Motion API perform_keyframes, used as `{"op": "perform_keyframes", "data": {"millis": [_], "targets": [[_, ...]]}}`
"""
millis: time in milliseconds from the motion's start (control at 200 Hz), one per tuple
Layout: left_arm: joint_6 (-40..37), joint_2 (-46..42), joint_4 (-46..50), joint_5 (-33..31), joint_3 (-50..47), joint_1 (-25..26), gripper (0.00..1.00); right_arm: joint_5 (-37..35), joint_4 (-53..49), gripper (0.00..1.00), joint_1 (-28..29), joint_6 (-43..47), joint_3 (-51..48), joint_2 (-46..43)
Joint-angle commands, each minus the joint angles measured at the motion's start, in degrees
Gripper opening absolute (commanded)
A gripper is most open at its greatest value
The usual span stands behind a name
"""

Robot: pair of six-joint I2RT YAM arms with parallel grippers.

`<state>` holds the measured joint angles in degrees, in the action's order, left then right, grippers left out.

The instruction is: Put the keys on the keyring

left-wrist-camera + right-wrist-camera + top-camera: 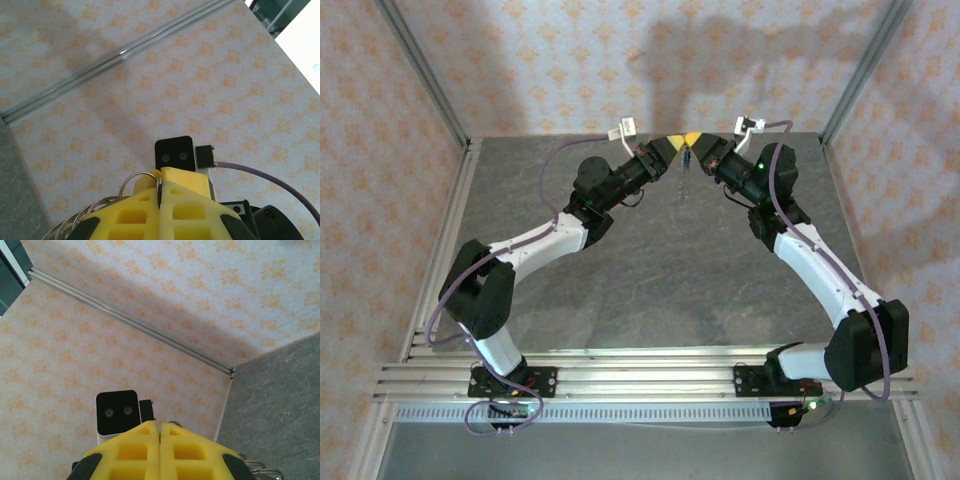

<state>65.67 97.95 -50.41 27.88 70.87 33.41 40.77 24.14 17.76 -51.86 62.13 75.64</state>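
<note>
Both arms reach to the far middle of the table, where their yellow fingertips meet above it. My left gripper [672, 143] [161, 172] is shut on the keyring [131, 179], whose thin metal loop sticks out left of the fingers. The blue-headed key [688, 155] hangs just under the meeting tips, with a thin strand [682, 185] dangling below it. My right gripper [699, 146] [160, 424] is shut, its fingers pressed together. A small grey metal edge [173, 423] peeks over its tip; I cannot tell whether it is gripped.
The patterned back wall stands close behind both grippers, with a metal rail [150, 332] running along it. Each wrist view shows the other arm's black camera [173, 153] [116, 411]. Grey tabletop [650, 270] lies open between the arms.
</note>
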Motion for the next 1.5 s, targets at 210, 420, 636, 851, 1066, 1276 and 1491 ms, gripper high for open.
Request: {"op": "perform_keyframes", "data": {"millis": [210,420,636,851,1066,1276,1491], "targets": [[-4.3,-4.4,2.3,0.2,1.5,-1.3,0.5,7.7,4.6,0.0,-4.1,0.4,0.0,0.6],[-7.3,-5.1,11.9,7.7,5.8,-5.7,0.57,15.9,1.3,0.0,-6.8,4.4,4.0,3.7],[-10.7,-1.2,20.4,21.0,12.7,-11.1,0.5,24.7,-0.8,0.0,-8.7,6.5,9.4,9.1],[-14.2,2.0,25.7,29.6,18.0,-11.3,0.33,27.3,4.8,0.0,-8.9,1.3,10.6,12.0],[-15.8,3.9,28.5,30.8,20.2,-9.5,0.32,27.5,14.9,0.0,-8.9,-6.9,9.4,14.2],[-15.8,5.3,28.8,29.5,20.6,-8.4,0.33,27.2,19.0,0.0,-8.9,-10.3,8.6,14.5],[-14.7,6.1,27.4,28.0,21.0,-8.1,0.34,27.3,18.8,0.0,-8.9,-9.8,7.6,14.0]]}}
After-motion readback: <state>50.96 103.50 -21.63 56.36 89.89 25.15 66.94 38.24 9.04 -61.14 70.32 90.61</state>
